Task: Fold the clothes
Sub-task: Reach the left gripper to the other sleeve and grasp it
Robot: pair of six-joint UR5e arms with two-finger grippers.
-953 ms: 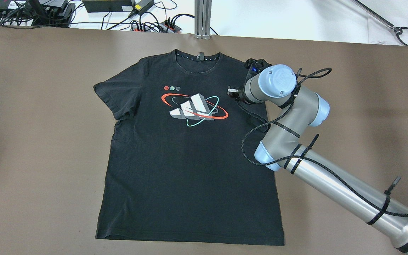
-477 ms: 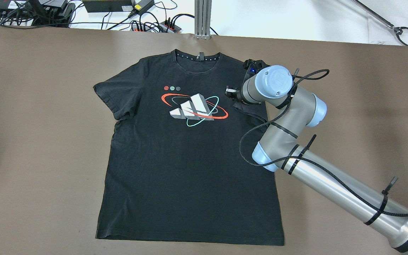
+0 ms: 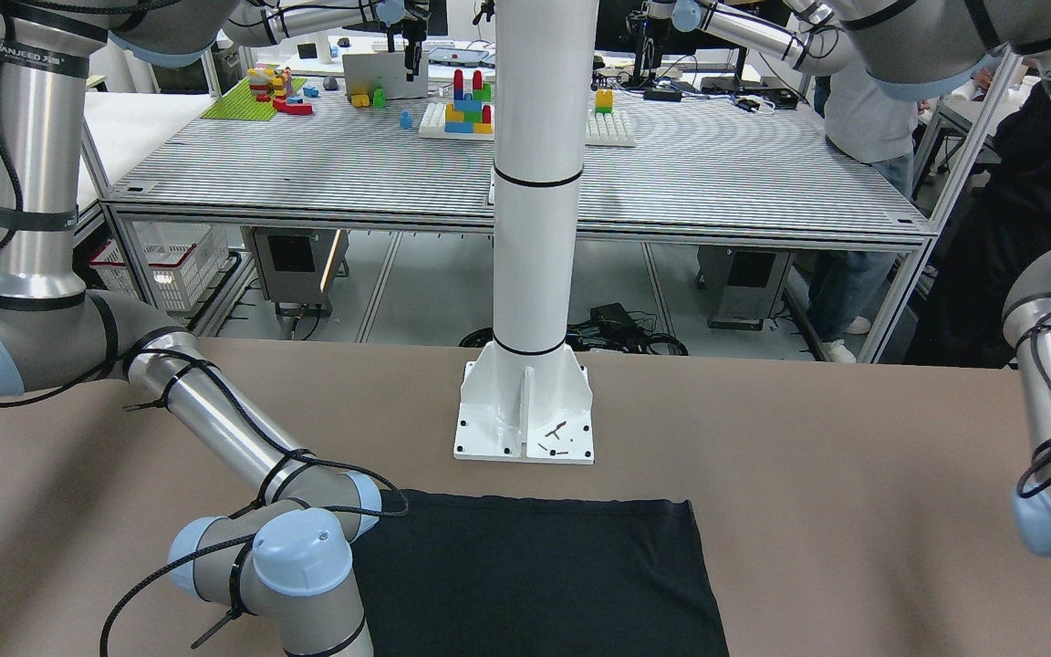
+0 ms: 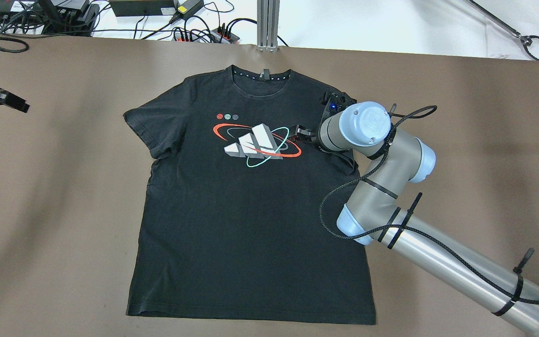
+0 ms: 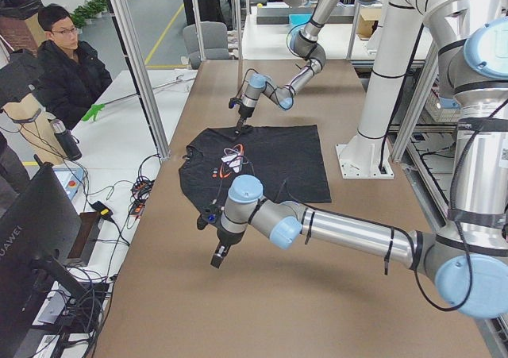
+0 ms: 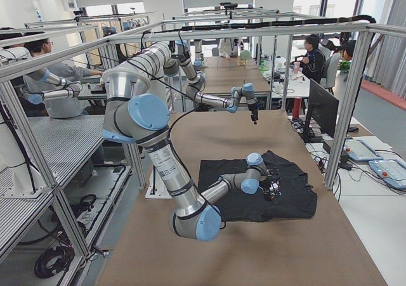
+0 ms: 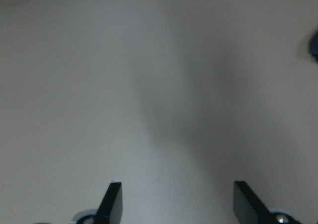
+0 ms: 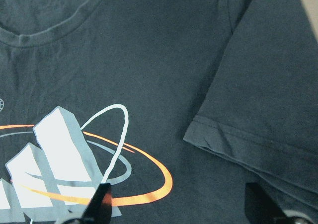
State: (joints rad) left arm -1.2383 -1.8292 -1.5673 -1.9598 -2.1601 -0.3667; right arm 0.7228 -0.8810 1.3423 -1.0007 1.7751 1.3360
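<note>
The clothes are one black T-shirt (image 4: 251, 201) with a white, red and teal print (image 4: 256, 142), spread face up on the brown table cloth. Its right sleeve (image 8: 263, 114) lies folded inward on the chest, hem showing. My right gripper (image 4: 298, 133) hovers over the print's right end, open, nothing between its fingers (image 8: 102, 204). My left gripper (image 4: 17, 104) is far off the shirt to the left, open above bare cloth (image 7: 179, 204). The front-facing view shows only the shirt's lower part (image 3: 535, 575).
The white pillar's base plate (image 3: 524, 415) stands just behind the shirt's hem. Cables and power strips (image 4: 194, 32) and an aluminium post (image 4: 267, 23) line the far edge. A person (image 5: 67, 64) sits beyond the table's far side. Brown cloth (image 4: 63, 210) surrounds the shirt.
My right gripper has shifted left and toward the shirt's hem, reaching the print's right end. My left gripper has come into the overhead view at the far left.
</note>
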